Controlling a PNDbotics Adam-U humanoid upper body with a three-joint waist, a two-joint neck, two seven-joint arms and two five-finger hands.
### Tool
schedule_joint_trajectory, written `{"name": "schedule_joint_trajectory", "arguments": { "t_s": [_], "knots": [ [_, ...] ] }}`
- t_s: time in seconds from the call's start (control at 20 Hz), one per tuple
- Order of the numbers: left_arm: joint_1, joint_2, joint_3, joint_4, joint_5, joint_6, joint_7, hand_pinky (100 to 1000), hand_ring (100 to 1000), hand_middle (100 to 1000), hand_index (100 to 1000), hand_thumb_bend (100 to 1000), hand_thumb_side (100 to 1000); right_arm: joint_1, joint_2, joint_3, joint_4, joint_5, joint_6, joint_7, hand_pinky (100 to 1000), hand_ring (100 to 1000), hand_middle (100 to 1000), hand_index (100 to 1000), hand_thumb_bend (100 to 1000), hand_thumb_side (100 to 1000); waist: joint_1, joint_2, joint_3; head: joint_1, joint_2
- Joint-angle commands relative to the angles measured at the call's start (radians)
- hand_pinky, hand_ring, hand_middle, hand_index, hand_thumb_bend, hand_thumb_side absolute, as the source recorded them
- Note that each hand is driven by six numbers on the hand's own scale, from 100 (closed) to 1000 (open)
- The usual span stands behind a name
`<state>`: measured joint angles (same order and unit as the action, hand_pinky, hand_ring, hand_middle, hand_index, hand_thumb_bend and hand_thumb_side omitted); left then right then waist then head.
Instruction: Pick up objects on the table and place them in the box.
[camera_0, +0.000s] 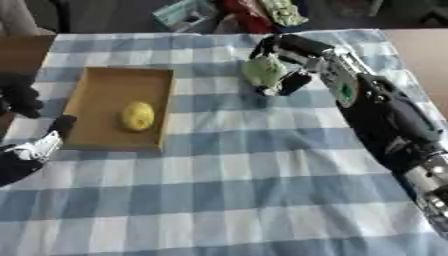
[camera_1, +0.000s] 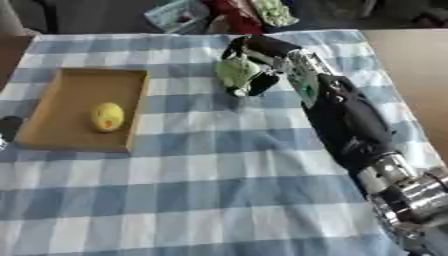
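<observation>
A: Right hand (camera_0: 282, 65)?
B: Reaching in from the right over the far half of the table (camera_0: 262, 200). Its fingers are curling round a pale green object (camera_0: 263, 71); the thumb is showing dark beneath it. The object is sitting in that grasp; whether it is touching the cloth cannot be told.

A: The box (camera_0: 103, 141)?
B: Shallow, brown, lying on the left side of the blue-and-white checked cloth (camera_1: 219, 200), well apart from the green object. A yellow rounded object (camera_0: 137, 116) is resting inside, nearer the right wall and the near rim than the far one. The far half of the floor is showing bare.

A: Open ground?
B: A band of bare cloth is lying between the box's right wall and the right hand. The near half of the table is showing checks, with the right forearm over its right side.

A: Left hand (camera_0: 31, 150)?
B: Showing at the lower left edge, just beside the box's near-left corner. Its fingers are too cut off to read.
</observation>
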<state>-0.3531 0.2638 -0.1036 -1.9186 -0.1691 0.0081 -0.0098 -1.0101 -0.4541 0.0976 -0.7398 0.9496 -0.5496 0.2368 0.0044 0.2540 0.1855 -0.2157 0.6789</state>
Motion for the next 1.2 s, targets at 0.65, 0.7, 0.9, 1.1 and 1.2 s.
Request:
{"name": "schedule_joint_trajectory", "arguments": {
  "t_s": [0.65,0.7,0.9,1.1,1.2],
  "knots": [
    [-0.005,0.019,0.009,-0.019,0.001,0.001,0.005,518,542,521,680,525,100,-0.027,0.003,-0.025,0.006,0.057,-0.002,-0.097,738,635,502,567,100,100,0.006,-0.019,-0.001,0.003,-0.008],
    [-0.005,0.019,0.009,-0.019,0.001,0.001,0.005,518,542,521,679,526,100,-0.033,0.007,-0.024,-0.002,0.048,-0.006,-0.103,736,632,501,564,100,100,0.006,-0.019,-0.002,0.003,-0.007],
    [-0.004,0.02,0.008,-0.019,0.001,0.001,0.004,518,542,520,679,526,100,-0.064,0.022,-0.012,-0.049,-0.005,-0.02,-0.105,736,627,497,565,100,100,0.005,-0.022,-0.002,0.002,-0.003],
    [-0.002,0.02,0.008,-0.019,0.001,0.001,0.003,518,541,520,679,528,100,-0.102,0.049,0.001,-0.083,-0.05,-0.025,-0.087,736,624,497,567,100,100,0.005,-0.027,0.001,0.001,0.0],
    [-0.002,0.02,0.006,-0.018,0.002,0.0,0.002,518,541,520,679,528,100,-0.119,0.07,0.003,-0.086,-0.064,-0.021,-0.077,736,623,499,568,100,100,0.004,-0.031,0.005,-0.002,0.001]
  ]
}}
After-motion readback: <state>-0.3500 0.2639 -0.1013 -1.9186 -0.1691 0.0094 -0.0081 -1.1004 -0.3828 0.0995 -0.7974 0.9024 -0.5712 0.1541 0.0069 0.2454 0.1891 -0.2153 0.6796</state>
